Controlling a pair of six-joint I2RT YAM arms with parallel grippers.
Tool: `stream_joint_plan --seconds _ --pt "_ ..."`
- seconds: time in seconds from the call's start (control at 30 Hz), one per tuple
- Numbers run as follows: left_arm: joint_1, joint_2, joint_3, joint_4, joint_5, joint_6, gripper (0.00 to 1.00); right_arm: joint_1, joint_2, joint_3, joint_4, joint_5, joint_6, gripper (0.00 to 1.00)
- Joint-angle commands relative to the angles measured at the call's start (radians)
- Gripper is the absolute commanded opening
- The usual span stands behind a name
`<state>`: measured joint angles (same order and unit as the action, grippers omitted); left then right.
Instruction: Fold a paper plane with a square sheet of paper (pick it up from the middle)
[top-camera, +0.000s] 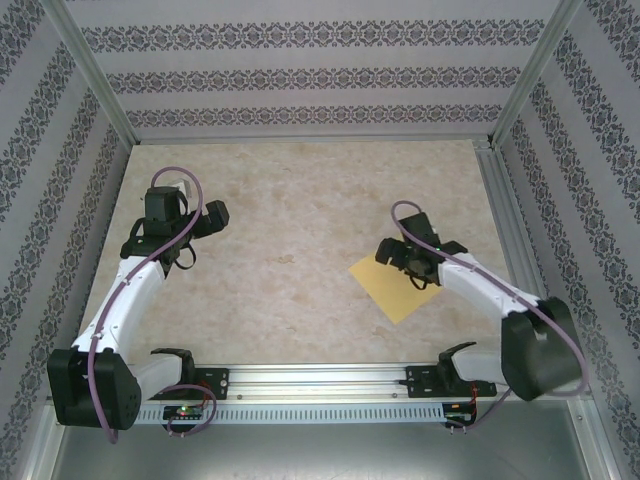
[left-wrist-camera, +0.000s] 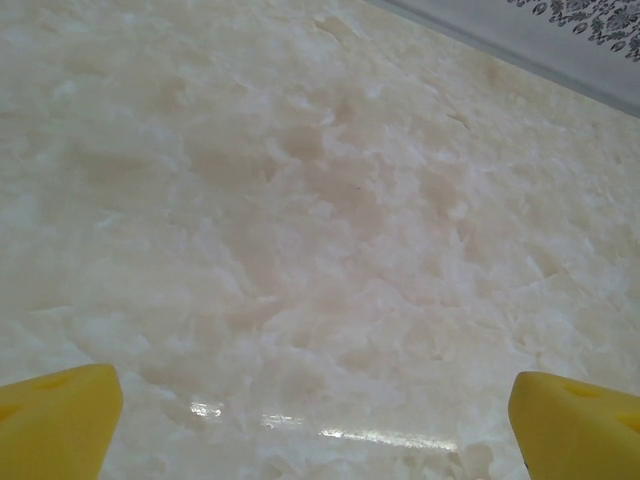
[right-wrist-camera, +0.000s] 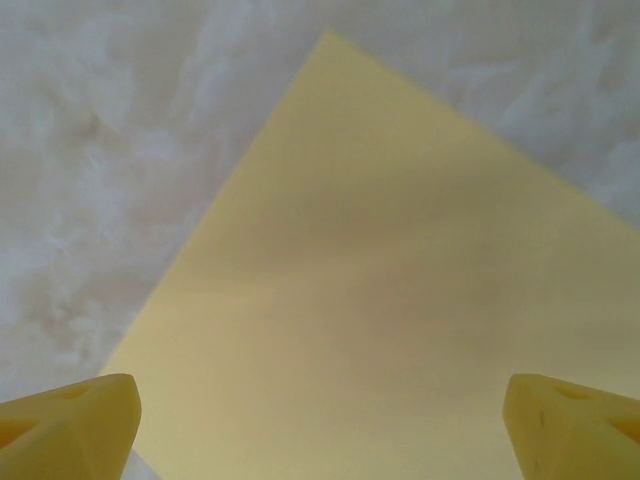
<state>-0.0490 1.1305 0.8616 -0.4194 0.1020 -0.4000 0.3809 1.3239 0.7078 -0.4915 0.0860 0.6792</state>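
Marbled beige desk (top-camera: 280, 300) holds the thin yellow-orange square sheet of paper (top-camera: 398, 292) flat, right of centre. Right tool (top-camera: 408, 258) hovers wide over it; best drop squarely onto its middle. Left tool (top-camera: 208, 216), upper left, gapes wide.

No readable text, labels, brands, numbers or signs. Upper frame: grey-and-white patterned wall panels (top-camera: 300, 78) carry ornamental bands, not lettering.
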Motion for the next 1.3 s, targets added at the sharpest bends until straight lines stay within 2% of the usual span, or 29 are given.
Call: stream_joint_plan --seconds 0.0,0.27,0.5,0.67,0.77,0.9,1.03,1.17,1.27 --pt "-0.009 0.001 0.027 -0.021 0.023 -0.028 1.0 0.074 0.095 0.067 -0.025 0.09 0.089 0.93" --pt "-0.009 0.007 0.016 -0.03 0.051 -0.042 1.0 0.241 0.242 0.107 -0.061 0.145 0.312 0.95" --pt "-0.009 0.007 0.011 -0.033 0.054 -0.048 1.0 0.365 0.345 0.176 0.024 0.076 0.438 0.95" --pt "-0.009 0.008 0.011 -0.039 0.052 -0.05 1.0 0.381 0.458 0.265 0.138 -0.002 0.446 0.94" --pt "-0.009 0.006 0.01 -0.042 0.052 -0.051 1.0 0.382 0.531 0.346 0.168 -0.015 0.428 0.94" --pt "-0.009 0.009 0.01 -0.051 0.048 -0.051 1.0 0.37 0.607 0.478 0.114 -0.003 0.381 0.9" --pt "-0.009 0.012 0.012 -0.051 0.052 -0.054 1.0 0.366 0.551 0.548 -0.017 0.062 0.271 0.91" --pt "-0.009 0.024 0.018 -0.058 0.052 -0.066 1.0 0.345 0.465 0.561 -0.173 0.124 0.103 0.97" --pt "-0.009 0.04 0.025 -0.065 0.054 -0.069 1.0 0.318 0.467 0.575 -0.286 0.143 -0.006 0.98"
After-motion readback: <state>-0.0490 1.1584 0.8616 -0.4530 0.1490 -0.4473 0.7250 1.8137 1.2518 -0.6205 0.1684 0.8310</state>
